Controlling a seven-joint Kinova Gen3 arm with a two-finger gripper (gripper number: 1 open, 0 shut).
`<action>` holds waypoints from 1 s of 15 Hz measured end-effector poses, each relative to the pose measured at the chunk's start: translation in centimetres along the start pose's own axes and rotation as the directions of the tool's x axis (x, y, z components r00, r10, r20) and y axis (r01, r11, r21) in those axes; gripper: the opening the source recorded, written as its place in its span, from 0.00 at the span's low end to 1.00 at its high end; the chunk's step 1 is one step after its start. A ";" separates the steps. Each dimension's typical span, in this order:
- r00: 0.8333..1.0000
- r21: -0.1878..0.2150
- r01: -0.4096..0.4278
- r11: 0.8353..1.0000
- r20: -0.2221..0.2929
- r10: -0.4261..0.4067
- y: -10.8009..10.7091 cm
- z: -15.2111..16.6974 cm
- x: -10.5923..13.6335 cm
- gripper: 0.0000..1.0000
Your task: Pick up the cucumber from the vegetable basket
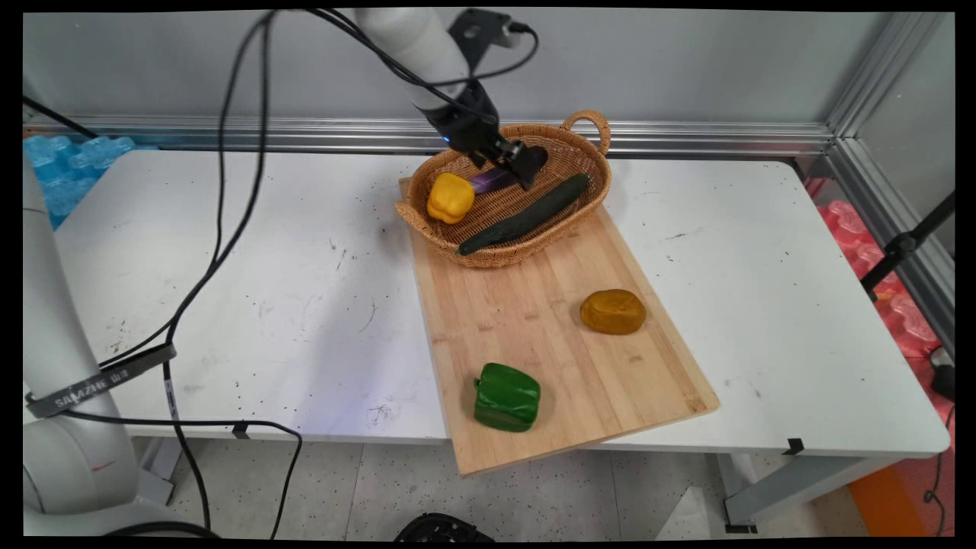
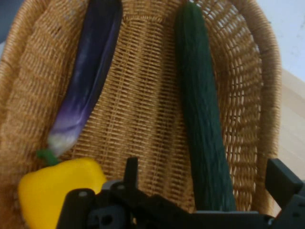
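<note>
Hand (image 1: 521, 162) over the wicker basket (image 1: 587, 200), its fingers spread apart and holding nothing.

In the basket lie a purple eggplant (image 2: 88, 76), a yellow pepper (image 1: 450, 197) and a cucumber (image 1: 526, 214). The basket stands at the far end of a wooden board (image 1: 549, 335) on the counter (image 1: 305, 305); a green pepper (image 1: 506, 396) and an orange-brown lump (image 1: 612, 311) lie nearer on the board.

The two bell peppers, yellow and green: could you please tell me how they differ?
The yellow pepper lies inside the wicker basket, beside the eggplant; the green pepper lies on the bare wooden board near its front edge. The yellow one is close to the tool; the green one is far from it. Both have a blocky, lobed shape.
</note>
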 end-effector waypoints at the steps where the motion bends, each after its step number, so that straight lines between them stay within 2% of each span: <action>1: 1.000 0.005 0.008 1.000 0.005 -0.008 0.2 0.8 0.2 1.00; 6: 0.998 0.033 0.044 0.998 0.038 -0.045 1.6 5.4 1.2 1.00; 14: 0.995 0.068 0.066 0.995 0.074 -0.071 3.0 9.7 2.1 1.00; 15: 0.994 0.074 0.066 0.995 0.078 -0.072 3.2 10.0 2.2 0.00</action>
